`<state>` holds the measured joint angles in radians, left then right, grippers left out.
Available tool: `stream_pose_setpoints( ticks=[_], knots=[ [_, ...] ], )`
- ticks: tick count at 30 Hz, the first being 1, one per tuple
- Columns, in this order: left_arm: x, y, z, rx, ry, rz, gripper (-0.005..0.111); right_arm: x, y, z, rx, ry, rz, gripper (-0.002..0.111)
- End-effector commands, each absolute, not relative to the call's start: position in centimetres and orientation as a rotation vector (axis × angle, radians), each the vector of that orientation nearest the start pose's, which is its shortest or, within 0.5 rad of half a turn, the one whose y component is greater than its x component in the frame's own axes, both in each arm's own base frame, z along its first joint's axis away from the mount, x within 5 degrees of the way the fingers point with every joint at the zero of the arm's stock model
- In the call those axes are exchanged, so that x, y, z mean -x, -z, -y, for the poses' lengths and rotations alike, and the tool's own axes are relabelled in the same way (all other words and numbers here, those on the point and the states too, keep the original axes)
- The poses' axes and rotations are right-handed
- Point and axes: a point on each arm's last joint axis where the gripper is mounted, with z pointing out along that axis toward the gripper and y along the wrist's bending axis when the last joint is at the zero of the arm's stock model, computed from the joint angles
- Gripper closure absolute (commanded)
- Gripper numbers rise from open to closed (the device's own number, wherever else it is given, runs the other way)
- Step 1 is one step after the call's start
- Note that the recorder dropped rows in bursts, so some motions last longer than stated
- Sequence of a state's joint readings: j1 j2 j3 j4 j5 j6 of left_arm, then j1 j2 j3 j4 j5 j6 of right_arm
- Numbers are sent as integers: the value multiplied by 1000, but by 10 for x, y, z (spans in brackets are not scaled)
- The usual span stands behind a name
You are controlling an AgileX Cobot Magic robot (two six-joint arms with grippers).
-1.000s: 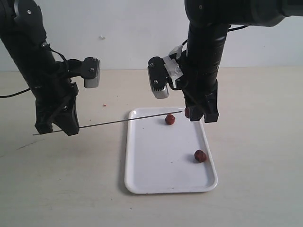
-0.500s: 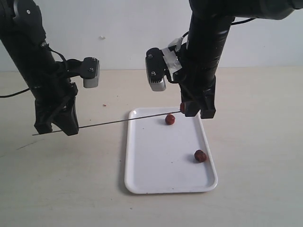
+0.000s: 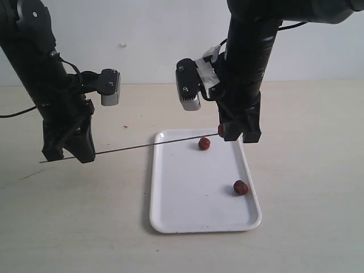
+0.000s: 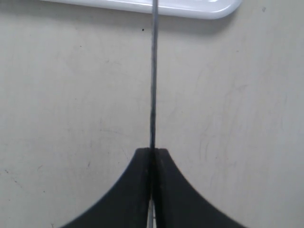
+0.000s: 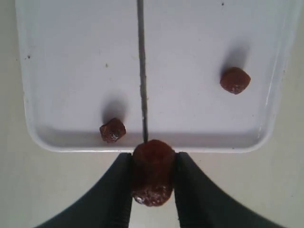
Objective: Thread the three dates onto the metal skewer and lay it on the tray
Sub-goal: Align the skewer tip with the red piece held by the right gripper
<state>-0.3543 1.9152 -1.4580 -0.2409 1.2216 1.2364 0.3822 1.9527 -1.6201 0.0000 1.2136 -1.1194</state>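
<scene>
My left gripper (image 3: 69, 156) (image 4: 153, 151) is shut on the metal skewer (image 3: 142, 146) (image 4: 153, 71) near its blunt end and holds it nearly level, pointing right over the tray (image 3: 193, 219). The right gripper (image 3: 236, 135) (image 5: 153, 159) is shut on one wrinkled red-brown date (image 3: 219, 129) (image 5: 153, 173) above the tray's far right rim. The skewer's (image 5: 141, 71) tip meets this date's face; whether it has gone in I cannot tell. Two more dates lie on the tray (image 5: 71, 57), one near the far edge (image 3: 204, 143) (image 5: 113, 130) and one at the right side (image 3: 241, 187) (image 5: 234, 80).
The white tray's corner (image 4: 190, 8) shows beyond the skewer in the left wrist view. The tray rests on a beige tabletop (image 3: 307, 170) with a white wall behind. Wrist cameras (image 3: 109, 87) (image 3: 189, 94) jut from both arms toward the middle.
My right gripper has shifted slightly left and up with its date, bringing it against the skewer tip. The left arm and skewer have stayed put.
</scene>
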Motion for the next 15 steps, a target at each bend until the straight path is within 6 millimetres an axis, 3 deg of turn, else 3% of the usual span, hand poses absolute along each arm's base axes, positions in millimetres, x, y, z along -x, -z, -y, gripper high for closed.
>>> stream_pose_setpoints(
  ticks=[1, 15],
  knots=[
    [-341, -217, 150, -2067, 335, -2229, 107, -370, -245, -148, 2081, 83, -2214, 79],
    [-341, -217, 152, -2054, 356, -2229, 107, -369, -244, -151, 2061, 31, -2217, 79]
  ],
)
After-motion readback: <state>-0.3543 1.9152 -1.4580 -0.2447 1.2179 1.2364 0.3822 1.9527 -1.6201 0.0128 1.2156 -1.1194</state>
